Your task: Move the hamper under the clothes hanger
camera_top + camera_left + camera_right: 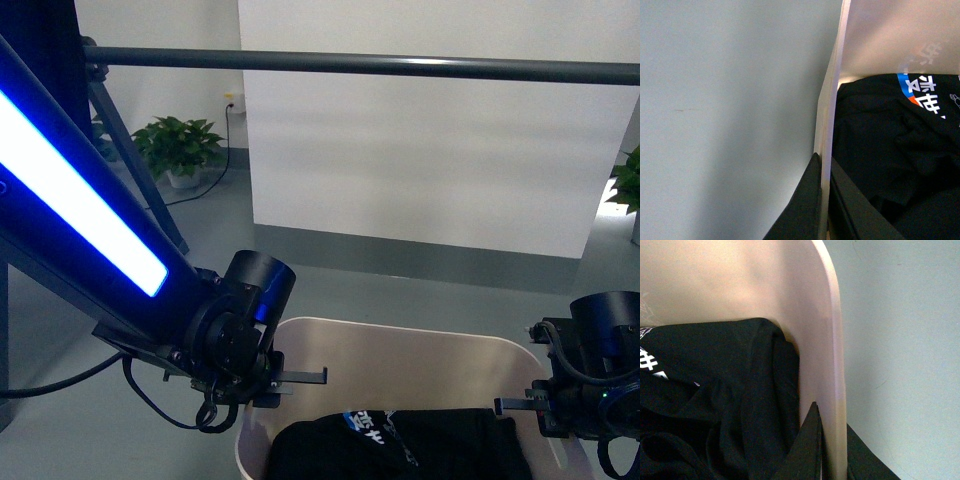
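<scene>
The beige hamper [400, 350] sits low in the front view, holding a black T-shirt [420, 445] with blue and white print. My left gripper [262, 392] is shut on the hamper's left rim; in the left wrist view its jaws pinch the thin beige wall [829, 125], with the gripper [824, 200] straddling it. My right gripper [545, 412] is shut on the right rim; in the right wrist view the gripper [832, 445] clamps the rolled rim [832, 340]. The clothes hanger's dark grey horizontal bar [400, 65] crosses overhead, with a splayed leg [130, 160] at left.
A white wall panel [430, 140] stands behind the bar. Potted plants stand at back left [180, 145] and far right [630, 185]. Grey floor [120, 440] surrounds the hamper. A black cable runs along the floor at left.
</scene>
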Controlling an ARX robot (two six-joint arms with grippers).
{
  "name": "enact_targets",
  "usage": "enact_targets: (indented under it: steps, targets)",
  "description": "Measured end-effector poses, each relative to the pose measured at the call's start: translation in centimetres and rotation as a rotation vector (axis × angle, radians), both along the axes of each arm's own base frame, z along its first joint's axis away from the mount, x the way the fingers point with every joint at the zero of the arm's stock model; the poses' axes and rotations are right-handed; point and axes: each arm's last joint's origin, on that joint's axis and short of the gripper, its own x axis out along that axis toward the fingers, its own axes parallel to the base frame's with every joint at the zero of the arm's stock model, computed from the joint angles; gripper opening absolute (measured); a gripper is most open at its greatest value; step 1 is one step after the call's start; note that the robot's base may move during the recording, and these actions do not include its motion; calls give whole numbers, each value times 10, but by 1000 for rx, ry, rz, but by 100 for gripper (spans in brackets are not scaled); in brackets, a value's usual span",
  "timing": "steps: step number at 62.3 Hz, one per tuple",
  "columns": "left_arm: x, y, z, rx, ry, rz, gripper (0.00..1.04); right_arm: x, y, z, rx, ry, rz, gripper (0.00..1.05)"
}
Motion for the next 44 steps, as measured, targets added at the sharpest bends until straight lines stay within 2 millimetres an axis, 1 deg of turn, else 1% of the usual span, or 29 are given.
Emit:
enact_targets:
  steps: [16,44]
  targets:
    - [-2,-2,-18,5,41,-6,4,-2,0,-6,-2,14,-1,3]
    - [-1,-5,-19,7,43,-9,4,-3,0,-11,-4,22,-3,3]
